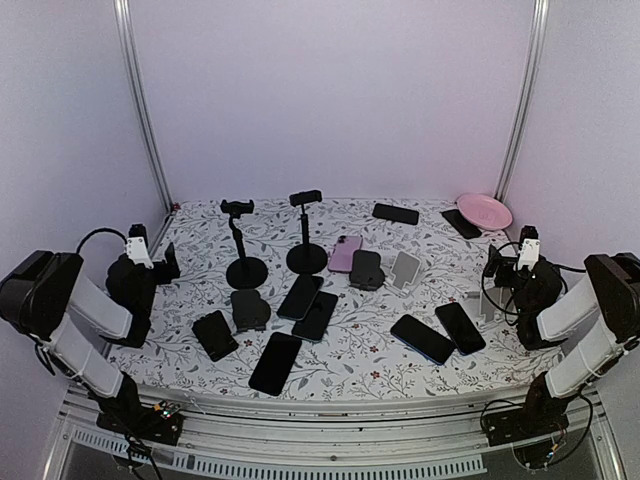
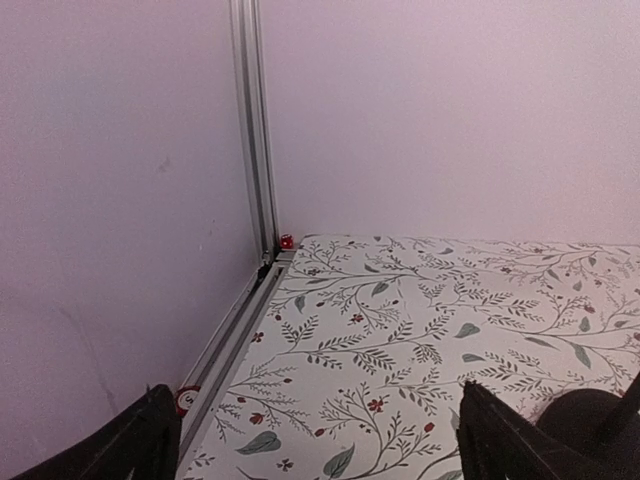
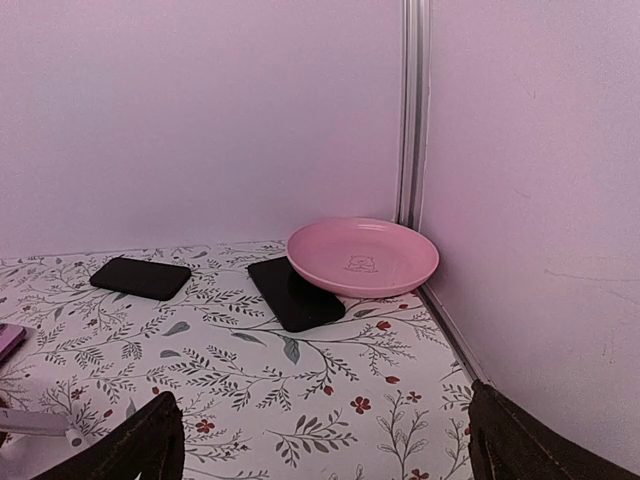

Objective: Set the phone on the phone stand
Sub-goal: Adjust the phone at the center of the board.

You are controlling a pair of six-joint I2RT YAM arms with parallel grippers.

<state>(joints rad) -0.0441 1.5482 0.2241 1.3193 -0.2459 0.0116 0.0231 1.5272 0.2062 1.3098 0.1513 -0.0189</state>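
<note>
On floral cloth [image 1: 360, 330], flat glossy phones [image 1: 275, 362], round-based black stands [image 1: 246, 272]

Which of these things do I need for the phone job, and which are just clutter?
Job: nearest black phone, or any other; left tall stand; right tall stand.
Lying about: pink plate, resting on a far phone.

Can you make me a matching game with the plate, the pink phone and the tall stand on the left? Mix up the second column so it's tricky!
Things:
1. plate
2. pink phone
3. left tall stand

Clues:
A. black, upright, holder empty
B. far right corner, overlapping a black phone
C. middle of the table

Pairs: 1-B, 2-C, 3-A
</note>
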